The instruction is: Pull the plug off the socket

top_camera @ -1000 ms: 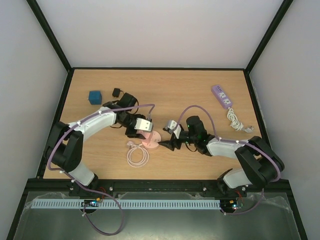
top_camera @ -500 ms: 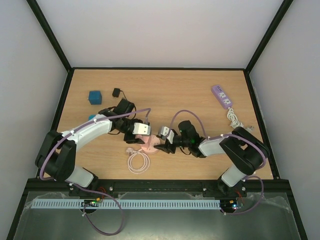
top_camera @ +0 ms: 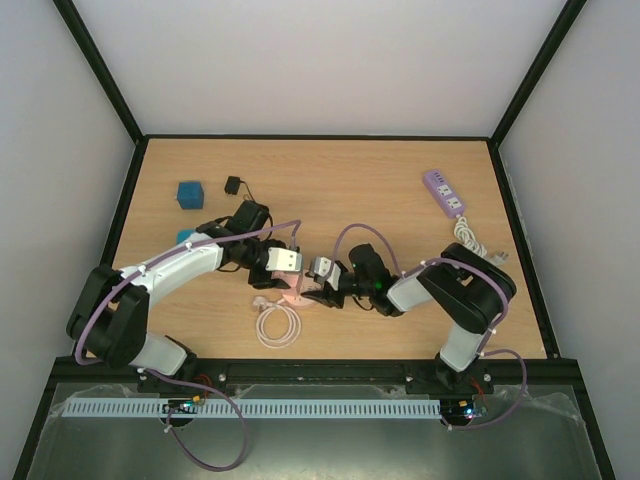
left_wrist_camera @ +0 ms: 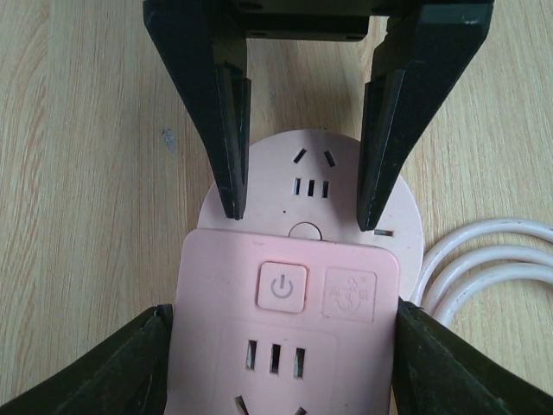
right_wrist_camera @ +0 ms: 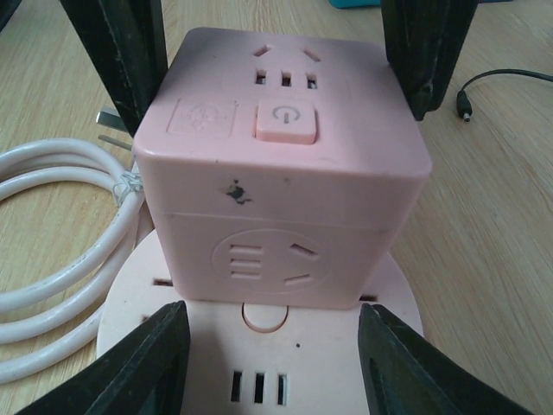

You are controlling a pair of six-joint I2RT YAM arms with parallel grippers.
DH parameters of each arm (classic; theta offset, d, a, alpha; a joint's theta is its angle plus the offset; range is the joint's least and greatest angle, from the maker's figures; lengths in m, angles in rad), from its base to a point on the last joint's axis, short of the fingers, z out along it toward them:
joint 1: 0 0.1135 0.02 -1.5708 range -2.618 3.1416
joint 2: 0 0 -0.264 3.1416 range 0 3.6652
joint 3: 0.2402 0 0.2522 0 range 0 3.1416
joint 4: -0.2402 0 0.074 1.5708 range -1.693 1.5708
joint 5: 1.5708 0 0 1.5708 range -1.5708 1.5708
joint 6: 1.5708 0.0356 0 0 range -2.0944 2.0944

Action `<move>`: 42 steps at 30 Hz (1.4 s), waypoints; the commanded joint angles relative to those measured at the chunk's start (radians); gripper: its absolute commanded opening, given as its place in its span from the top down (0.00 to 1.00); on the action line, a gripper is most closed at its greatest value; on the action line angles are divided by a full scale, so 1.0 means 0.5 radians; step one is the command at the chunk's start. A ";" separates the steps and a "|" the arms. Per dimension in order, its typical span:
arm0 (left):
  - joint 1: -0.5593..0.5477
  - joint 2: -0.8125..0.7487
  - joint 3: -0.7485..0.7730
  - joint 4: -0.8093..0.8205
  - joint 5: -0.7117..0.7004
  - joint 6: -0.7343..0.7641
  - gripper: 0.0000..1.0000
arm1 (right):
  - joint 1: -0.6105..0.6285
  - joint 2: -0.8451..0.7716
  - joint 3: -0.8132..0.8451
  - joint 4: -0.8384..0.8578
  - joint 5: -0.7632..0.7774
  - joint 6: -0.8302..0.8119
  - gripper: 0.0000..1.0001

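Observation:
A pink cube plug (left_wrist_camera: 285, 346) sits plugged into a round pink socket (left_wrist_camera: 311, 164) that lies flat on the table. My left gripper (left_wrist_camera: 283, 320) is shut on the cube, one finger pressed against each side. My right gripper (right_wrist_camera: 273, 316) faces it from the other side. Its jaws stand apart, about the cube's width, and its fingertips are down on the socket's top (right_wrist_camera: 302, 359) just to the right of the cube (right_wrist_camera: 285, 173), holding nothing. From above, both grippers meet over the socket (top_camera: 297, 295), and the cube is mostly hidden.
The socket's white cable (top_camera: 277, 325) lies coiled just in front of it. A purple power strip (top_camera: 443, 193) with a white cord (top_camera: 470, 240) lies at the back right. A blue cube (top_camera: 190, 194) and a black adapter (top_camera: 233, 185) lie at the back left.
My right arm has reached left to the socket, and its jaws have narrowed and come down onto it. My left gripper has shifted slightly nearer while keeping its hold on the cube.

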 commanded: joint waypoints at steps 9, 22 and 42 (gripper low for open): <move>-0.013 -0.001 -0.051 -0.061 0.060 0.006 0.24 | 0.016 0.112 -0.030 0.101 0.063 -0.135 0.48; -0.030 0.016 -0.105 0.040 0.071 -0.012 0.26 | 0.016 0.182 -0.094 0.162 0.044 -0.162 0.48; 0.057 -0.099 -0.023 -0.002 0.149 -0.013 0.46 | 0.015 0.257 -0.047 0.087 0.045 -0.183 0.49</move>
